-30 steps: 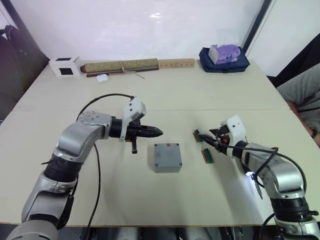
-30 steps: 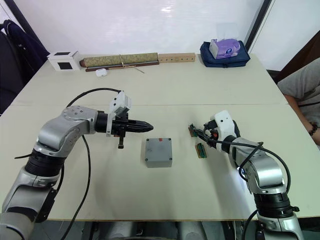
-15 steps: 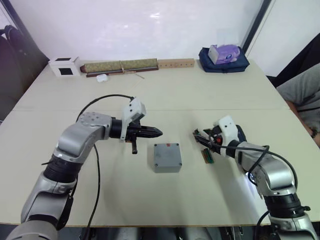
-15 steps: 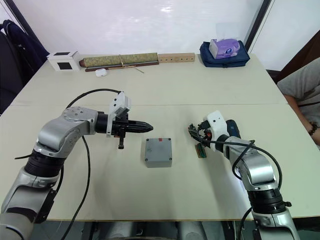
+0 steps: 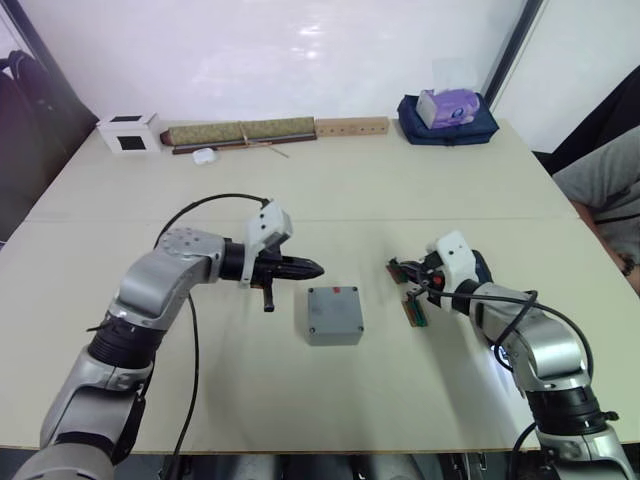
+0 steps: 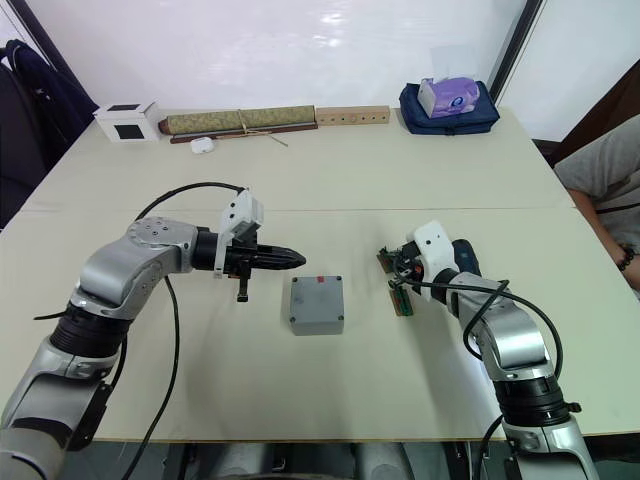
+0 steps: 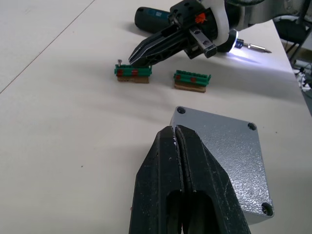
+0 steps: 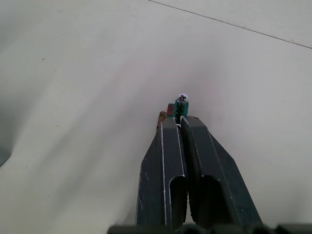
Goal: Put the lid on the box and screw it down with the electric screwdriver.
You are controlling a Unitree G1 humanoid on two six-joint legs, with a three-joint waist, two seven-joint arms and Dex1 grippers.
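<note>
The left arm is reaching in from the near left, elbow bent, forearm pointing right, and the left gripper (image 5: 312,267) is hovering above the table with its fingers (image 7: 168,161) pressed together. The right arm is bending in from the near right, the right gripper (image 6: 392,268) pointing left, fingers (image 8: 170,146) closed.

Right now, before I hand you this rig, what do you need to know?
Left gripper: shut, empty, hovering beside the box.
Right gripper: shut, tips at a screw standing in a green strip; a second strip lies next to it.
Electric screwdriver: on the table behind the right wrist, not held.
Done: lid appears seated on the box.
Left: place the screws and drive them; I cannot tell whether any corner hole is filled.
</note>
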